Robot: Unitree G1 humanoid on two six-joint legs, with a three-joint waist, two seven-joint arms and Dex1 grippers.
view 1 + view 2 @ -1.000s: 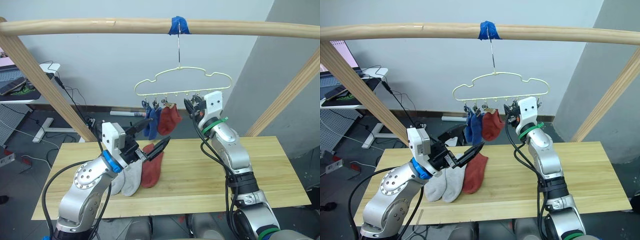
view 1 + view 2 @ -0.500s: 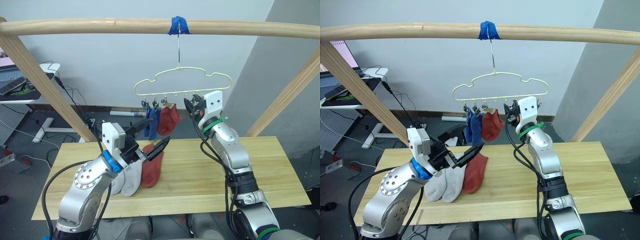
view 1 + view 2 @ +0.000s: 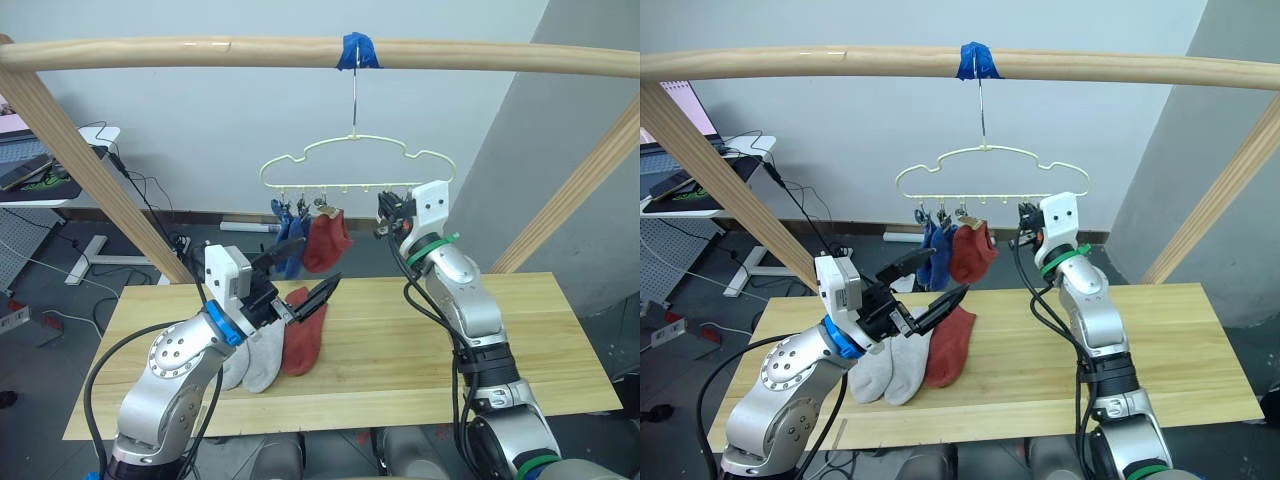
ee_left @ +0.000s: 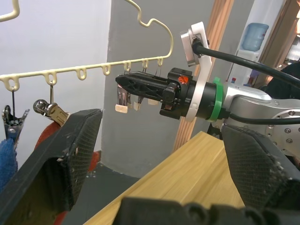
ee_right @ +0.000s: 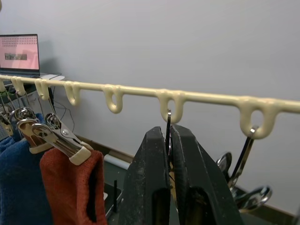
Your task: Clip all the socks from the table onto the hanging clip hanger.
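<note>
1. Since a second ago the clip hanger [image 3: 352, 170] has swung toward the robot's left and risen a little, carrying its hung socks with it; the right gripper [image 3: 383, 218] has closed at about the same height, while the left arm keeps its place.
2. The hanger hangs by its hook from the wooden pole [image 3: 200, 52] at the blue tape [image 3: 357, 49].
3. Under the hanger's left half, two blue socks [image 3: 288, 240] and one rust red sock [image 3: 324, 240] hang from clips, touching one another.
4. The right gripper sits at the hanger's right end, its fingers pressed together on the thin wire of a clip [image 5: 168, 126] — just below the loop it hangs from.
5. The clips at the hanger's right half carry nothing.
6. The left gripper [image 3: 305, 275] hovers below the hanger's left half, jaws spread wide and holding nothing, well above the socks on the table [image 3: 520, 340].
7. Below the hanger, near the table's left side, lie two light grey socks [image 3: 258, 358] and a rust red sock [image 3: 302, 338], side by side and touching, partly hidden by the left arm.
8. From the hanger rightward the table top is bare out to its right edge — open room there.
</note>
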